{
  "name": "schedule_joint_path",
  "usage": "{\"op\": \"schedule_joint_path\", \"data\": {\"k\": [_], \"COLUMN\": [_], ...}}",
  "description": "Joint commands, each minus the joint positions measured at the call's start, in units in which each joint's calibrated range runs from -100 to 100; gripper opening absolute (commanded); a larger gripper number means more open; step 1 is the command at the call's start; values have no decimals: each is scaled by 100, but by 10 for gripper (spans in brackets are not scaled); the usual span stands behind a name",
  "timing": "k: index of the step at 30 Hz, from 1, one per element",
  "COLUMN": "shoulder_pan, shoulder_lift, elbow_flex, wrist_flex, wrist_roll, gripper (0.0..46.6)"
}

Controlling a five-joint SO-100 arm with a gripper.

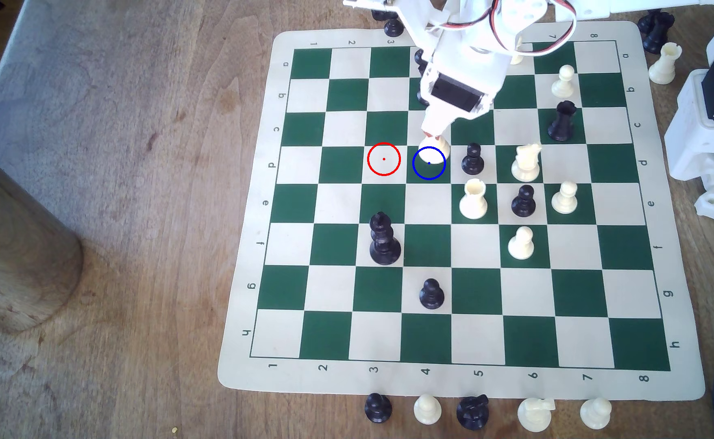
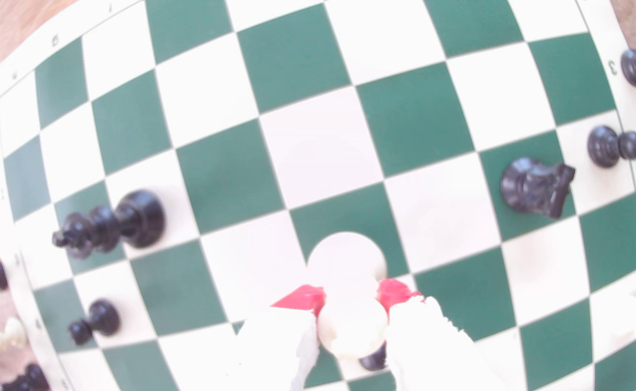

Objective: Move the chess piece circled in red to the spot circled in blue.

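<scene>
The chess piece, a tall cream-white piece (image 1: 434, 150), is held over the dark green spot circled in blue (image 1: 431, 172), its round base overlapping the ring's upper part. My gripper (image 1: 433, 136) comes down from above and is shut on the piece's head. In the wrist view the red-tipped fingers (image 2: 305, 295) press both sides of the cream head (image 2: 352, 332), with the base (image 2: 346, 255) below, over a green square. The base does not yet rest on the board. The red ring (image 1: 384, 159) marks a bare cream square one file to the exterior view's left.
A black pawn (image 1: 472, 159) stands one square to the exterior view's right of the piece. Nearby are a cream rook (image 1: 472, 199), a cream knight (image 1: 526, 162) and a black king (image 1: 384, 239). A wooden cylinder (image 1: 17, 253) stands off the board at the left.
</scene>
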Motion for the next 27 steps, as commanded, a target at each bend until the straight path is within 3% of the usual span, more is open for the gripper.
{"op": "schedule_joint_path", "data": {"k": [1,27], "shoulder_pan": [20,106], "shoulder_lift": [-504,251], "elbow_flex": [113,58], "wrist_flex": [-306,-732], "wrist_roll": [24,93], "gripper": [15,15]}}
